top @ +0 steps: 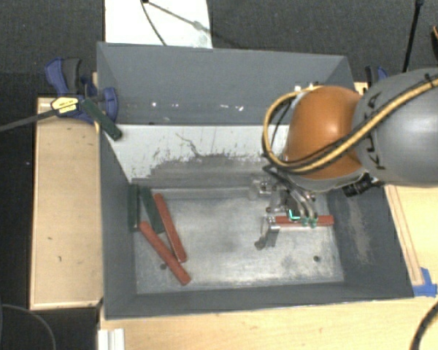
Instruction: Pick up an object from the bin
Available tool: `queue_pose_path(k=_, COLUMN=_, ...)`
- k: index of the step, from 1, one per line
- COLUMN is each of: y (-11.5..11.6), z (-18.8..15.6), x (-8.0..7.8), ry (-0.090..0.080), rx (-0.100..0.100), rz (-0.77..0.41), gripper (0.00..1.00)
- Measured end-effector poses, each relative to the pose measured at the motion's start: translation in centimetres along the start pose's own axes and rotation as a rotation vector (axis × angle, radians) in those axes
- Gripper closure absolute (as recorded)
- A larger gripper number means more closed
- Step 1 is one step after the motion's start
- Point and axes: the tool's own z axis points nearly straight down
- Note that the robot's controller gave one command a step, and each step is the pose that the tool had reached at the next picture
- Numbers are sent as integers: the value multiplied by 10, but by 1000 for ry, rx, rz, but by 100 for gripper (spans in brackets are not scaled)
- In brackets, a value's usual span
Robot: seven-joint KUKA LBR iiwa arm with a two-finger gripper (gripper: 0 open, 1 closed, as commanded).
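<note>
My gripper [267,236] hangs low over the right middle of the bin floor, under the arm's orange cover. A short red stick with a green mark [306,220] lies flat right beside it, on its right side, partly hidden by the gripper body. I cannot make out whether the stick is touched or held. Far off at the left lie two red-brown sticks [168,233] side by side and slanted, with a dark green stick [147,211] beside them.
The bin's sloped back wall rises just behind the gripper, and the right wall is close by. Bare floor stretches between the gripper and the sticks at the left. The arm and its cables cover the bin's upper right.
</note>
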Motion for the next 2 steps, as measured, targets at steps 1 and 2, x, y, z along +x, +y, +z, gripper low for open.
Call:
queue_pose_path(k=1, y=-115, z=49, x=11, ry=-4, rx=0, rz=74, gripper=0)
queue_pose_path(k=2, y=-110, z=71, x=-37, ry=-12, rx=1, rz=23, gripper=0)
